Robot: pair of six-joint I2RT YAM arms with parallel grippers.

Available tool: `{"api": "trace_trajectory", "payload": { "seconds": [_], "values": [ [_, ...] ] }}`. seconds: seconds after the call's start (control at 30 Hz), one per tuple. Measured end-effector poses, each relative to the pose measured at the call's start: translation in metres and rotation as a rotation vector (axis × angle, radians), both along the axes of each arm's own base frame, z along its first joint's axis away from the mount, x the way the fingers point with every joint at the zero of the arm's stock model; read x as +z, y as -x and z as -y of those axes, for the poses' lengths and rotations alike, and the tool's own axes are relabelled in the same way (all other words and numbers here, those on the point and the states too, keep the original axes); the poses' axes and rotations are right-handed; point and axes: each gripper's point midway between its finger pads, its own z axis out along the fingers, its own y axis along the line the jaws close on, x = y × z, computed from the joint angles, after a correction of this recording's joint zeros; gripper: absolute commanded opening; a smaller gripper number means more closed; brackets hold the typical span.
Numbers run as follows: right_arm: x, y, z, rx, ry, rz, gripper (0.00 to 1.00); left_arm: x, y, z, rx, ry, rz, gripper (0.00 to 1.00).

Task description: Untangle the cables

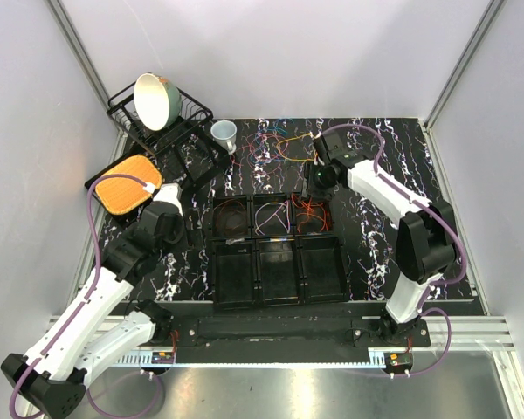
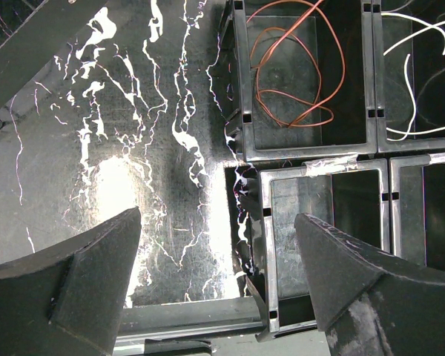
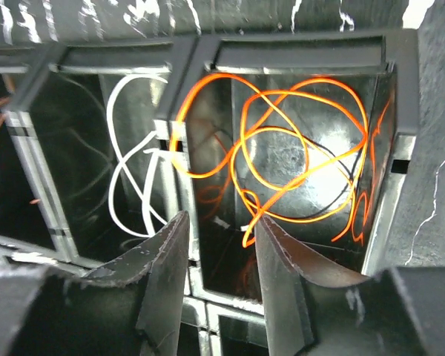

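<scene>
1. Left gripper (image 2: 216, 222): jaws wide, nothing between them, hovering over the mat (image 2: 96, 111) just left of the tray (image 2: 245, 159). If you drop straight down, a finger could clip the tray wall.
2. Right gripper (image 3: 222, 222): jaws part-open, clamping nothing, above the far-right compartment where the orange cable (image 3: 297, 220) lies coiled. Its loose end sits beside the fingertips, so you may hook it out on withdrawal.
3. White cable (image 3: 111, 163) is in the far-middle compartment, brown cable (image 2: 297, 122) in the far-left. Springy orange loops could spill over the shared wall.
4. Tangle of cables (image 1: 271, 144) lies far on the mat, near the cup (image 1: 224, 133). Tugging one strand may drag the whole bunch.
</scene>
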Motion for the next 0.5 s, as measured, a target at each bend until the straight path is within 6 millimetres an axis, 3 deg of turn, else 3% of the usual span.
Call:
{"api": "trace_trajectory", "payload": {
  "seconds": [0.3,0.5],
  "values": [
    [0.031,-0.006,0.007,0.001,0.037,0.044,0.53,0.001,0.0,0.0,0.001,0.001,0.003,0.88],
    [0.059,-0.023,0.015,-0.024,0.085,0.124,0.56,0.001,0.0,0.0,0.001,0.001,0.003,0.88]
  ]
}}
